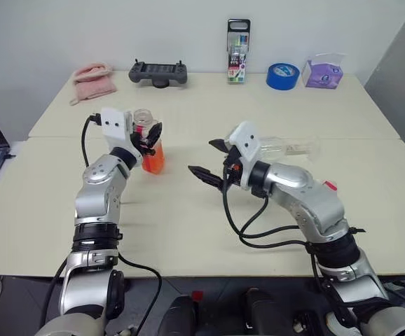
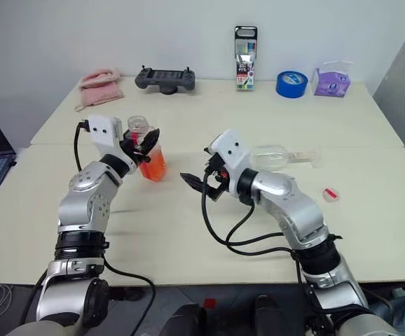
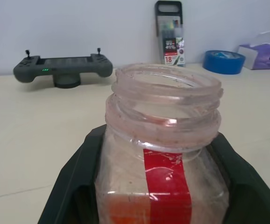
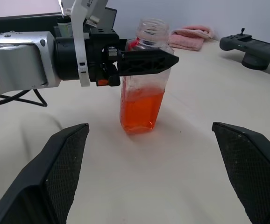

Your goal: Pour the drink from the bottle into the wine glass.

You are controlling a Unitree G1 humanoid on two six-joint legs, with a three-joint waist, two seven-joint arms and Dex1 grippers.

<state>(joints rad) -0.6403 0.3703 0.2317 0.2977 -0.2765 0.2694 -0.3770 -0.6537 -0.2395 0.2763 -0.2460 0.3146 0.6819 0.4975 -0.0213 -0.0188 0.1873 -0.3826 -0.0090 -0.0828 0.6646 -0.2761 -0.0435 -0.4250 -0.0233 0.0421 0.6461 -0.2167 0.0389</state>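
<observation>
A pale cream table (image 1: 188, 231) stands against a white wall, and along its far edge, across the top of the frame, sit a folded pink cloth (image 1: 92, 80), a dark game controller (image 1: 158, 73), a tall marker pack (image 1: 237, 52), a roll of blue tape (image 1: 282, 75) and a purple tissue pack (image 1: 323, 71). Left of centre, the left gripper (image 1: 150, 139) is clamped on the bottle (image 1: 150, 148), its black fingers (image 4: 146, 61) pressing the clear body on either side just under the neck. The bottle stands upright with its base on or just above the table, I cannot tell which. Its mouth is open with no cap on, and the drink (image 4: 141, 109) fills roughly the lower half, bright orange-red. A red label strip (image 3: 166, 184) runs down its side. The right gripper (image 1: 212, 158) hangs in mid-frame, above the table, its two fingers spread wide with nothing between them, pointing toward the bottle but well apart from it. Behind the right arm, right of centre, the wine glass (image 1: 286, 148) lies on its side on the table, foot toward the right edge. A small red-and-white cap (image 2: 331, 194) lies near the right edge.
</observation>
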